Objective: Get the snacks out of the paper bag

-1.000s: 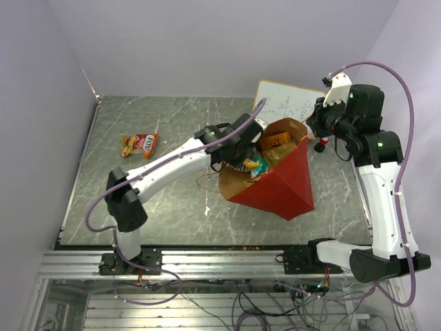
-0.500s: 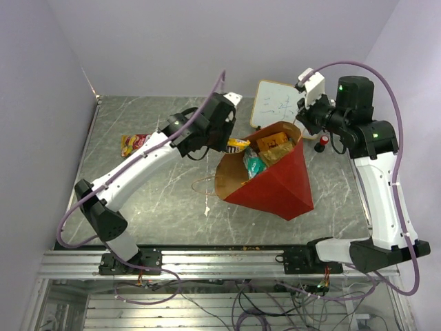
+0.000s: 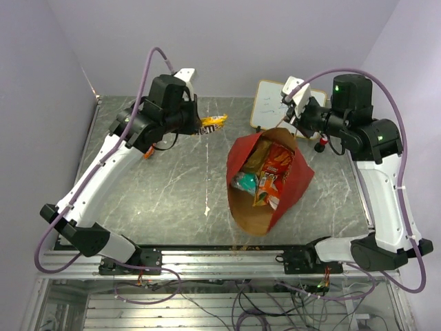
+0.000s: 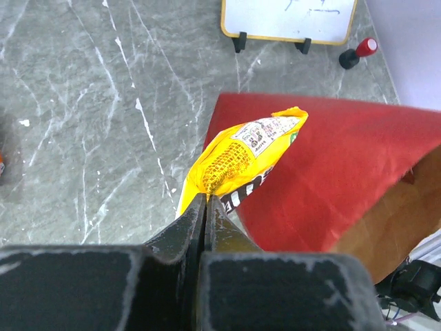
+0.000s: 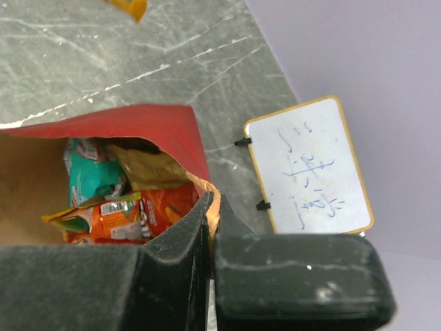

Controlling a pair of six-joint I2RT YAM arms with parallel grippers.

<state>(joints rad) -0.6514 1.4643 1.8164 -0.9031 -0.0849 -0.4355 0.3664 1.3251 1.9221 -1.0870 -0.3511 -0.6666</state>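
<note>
The left claw, shut on the yellow packet, hangs over tabletop well left of the paper bag. The right claw pinches the bag's handle.

Bright, even light; soft shadows.

**Table, whiteboard and marker**

A grey table with white marble-like veins fills the floor of the scene, closed in by pale lilac walls on three sides. At its far right stands a small whiteboard with a yellow-tan frame, propped on two black feet. Dark handwriting on the board is too small to read. A black marker with a red cap sits on the table just beside the board's right end. A silver metal rail runs along the near edge. The paper bag's other handle shows just before it.
</note>
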